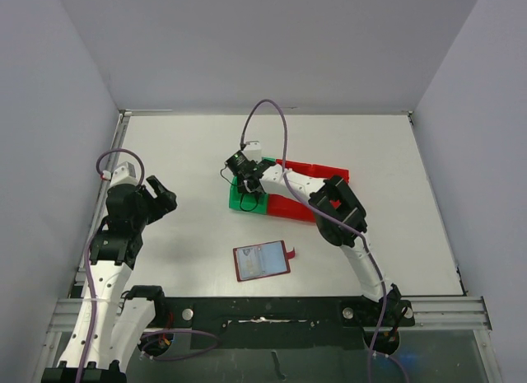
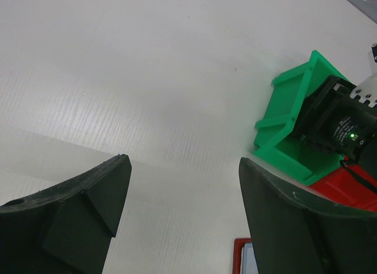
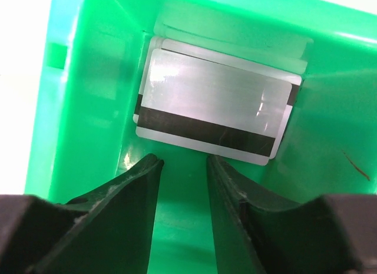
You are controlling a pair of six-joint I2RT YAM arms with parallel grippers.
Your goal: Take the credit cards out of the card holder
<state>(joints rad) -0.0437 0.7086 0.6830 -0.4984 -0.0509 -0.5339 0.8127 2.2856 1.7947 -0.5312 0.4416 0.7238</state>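
Observation:
The card holder [image 1: 262, 261] lies open on the table near the front, dark red with pale inner pockets; its corner [image 2: 244, 257] shows in the left wrist view. Silver-grey credit cards [image 3: 215, 109] lie stacked on the floor of the green bin [image 3: 88, 109], the top one showing a black stripe. My right gripper [image 1: 244, 185] reaches down into that bin; in its wrist view the right gripper [image 3: 184, 160] is open, with nothing between its fingers, just short of the cards. My left gripper [image 1: 160, 198] hovers open and empty over bare table at the left [image 2: 184, 162].
The green bin [image 1: 239, 203] stands mid-table beside red bins [image 1: 317, 170]. The right arm's camera housing [image 2: 341, 124] hangs over the green bin [image 2: 288, 121]. Grey walls close in the table at the back and sides.

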